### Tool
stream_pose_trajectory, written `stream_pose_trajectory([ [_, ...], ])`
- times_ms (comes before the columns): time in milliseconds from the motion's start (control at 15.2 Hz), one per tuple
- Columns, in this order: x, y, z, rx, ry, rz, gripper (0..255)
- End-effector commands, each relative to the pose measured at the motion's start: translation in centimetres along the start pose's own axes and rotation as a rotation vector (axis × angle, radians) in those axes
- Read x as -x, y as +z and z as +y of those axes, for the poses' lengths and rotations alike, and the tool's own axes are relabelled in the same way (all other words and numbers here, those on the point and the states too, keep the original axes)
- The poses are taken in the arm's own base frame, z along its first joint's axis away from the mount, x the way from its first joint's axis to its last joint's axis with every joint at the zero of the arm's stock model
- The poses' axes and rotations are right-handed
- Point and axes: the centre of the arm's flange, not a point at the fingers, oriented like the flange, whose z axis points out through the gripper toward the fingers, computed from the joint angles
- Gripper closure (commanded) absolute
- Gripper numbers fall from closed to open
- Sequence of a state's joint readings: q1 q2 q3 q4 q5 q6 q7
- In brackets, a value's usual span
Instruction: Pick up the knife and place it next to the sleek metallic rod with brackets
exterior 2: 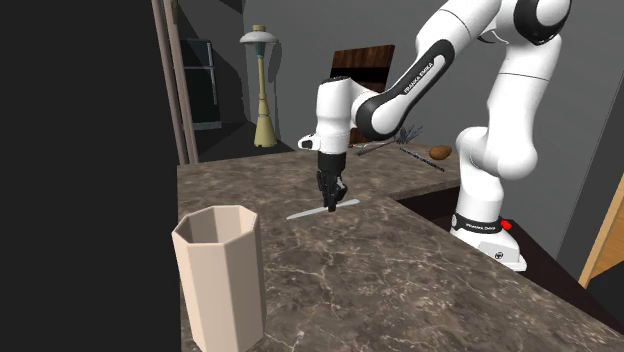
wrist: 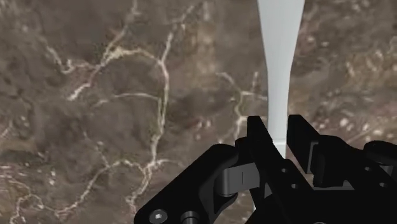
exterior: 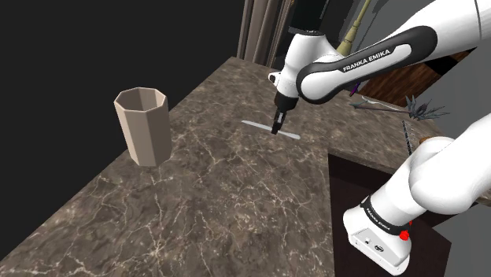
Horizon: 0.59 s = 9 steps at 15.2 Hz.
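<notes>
A flat pale grey knife (exterior: 293,134) lies on the dark marble counter (exterior: 212,197), its length running across the shoulder view. In the second exterior view the knife (exterior 2: 300,213) rests flat beneath the hand. My black gripper (exterior: 276,130) points straight down onto the knife's middle, fingertips at counter level. In the wrist view the two fingers (wrist: 258,137) clasp the knife (wrist: 278,76) at its narrow part, and the wider end runs away from the gripper (wrist: 278,135). A thin dark rod (exterior 2: 420,160) lies on the counter's far part, behind the arm.
A tall beige octagonal cup (exterior: 143,126) stands near the counter's edge at the shoulder view's left, well apart from the knife. The counter steps back around my stand (exterior: 378,236). A spiky dark object (exterior: 421,108) and a small brown thing (exterior 2: 440,153) lie near the rod.
</notes>
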State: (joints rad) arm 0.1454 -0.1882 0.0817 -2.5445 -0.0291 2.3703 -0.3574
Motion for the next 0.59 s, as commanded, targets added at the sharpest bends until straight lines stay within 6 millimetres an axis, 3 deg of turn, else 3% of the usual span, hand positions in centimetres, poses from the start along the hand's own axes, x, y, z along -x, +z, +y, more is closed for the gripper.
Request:
stream_pose_trajectory([
  [0,0.1,0.2,0.2,0.000,0.004,-0.002,255],
  [396,0.1,0.2,0.2,0.000,0.004,-0.002,255],
  [528,0.1,-0.9,0.2,0.000,0.004,-0.002,255],
])
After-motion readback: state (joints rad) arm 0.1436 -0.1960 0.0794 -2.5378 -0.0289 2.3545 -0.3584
